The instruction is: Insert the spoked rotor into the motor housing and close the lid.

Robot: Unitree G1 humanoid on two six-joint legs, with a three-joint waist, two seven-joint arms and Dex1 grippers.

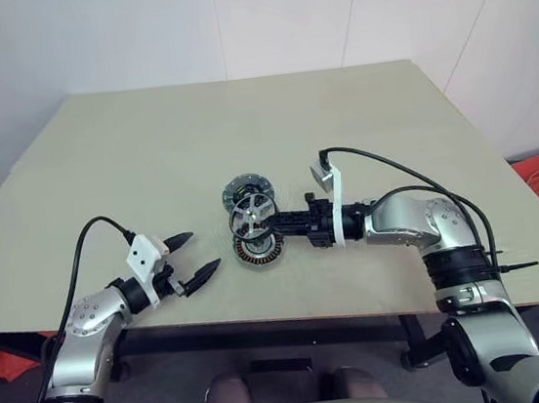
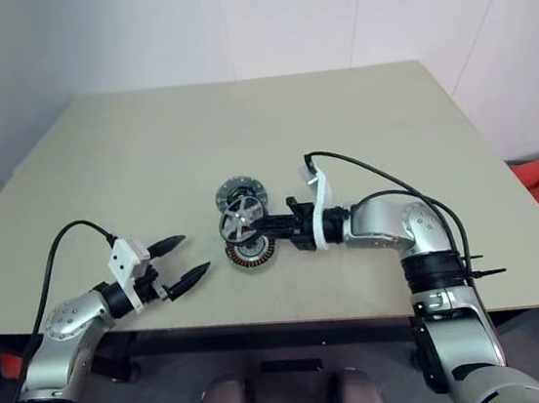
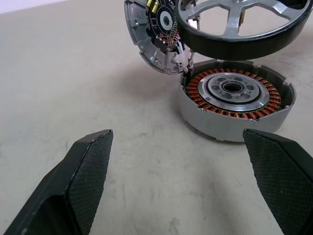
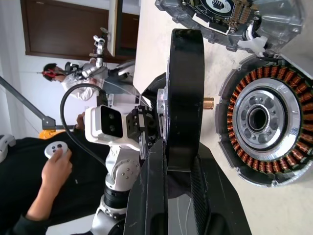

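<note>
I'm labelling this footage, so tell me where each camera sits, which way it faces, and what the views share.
Left and right eye views: on the head, looking forward and down over the table; both arms show.
Left wrist view: along the open left gripper toward the motor housing and lid.
Right wrist view: along the right gripper, shut on the spoked rotor; the left gripper and a person show behind.
Shared: every view shows the rotor, housing and lid.

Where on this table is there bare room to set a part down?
The table is bare across its far half and right side. It is crowded at the near middle, where the lid, motor housing and rotor in the right gripper cluster; the left gripper borders them.
</note>
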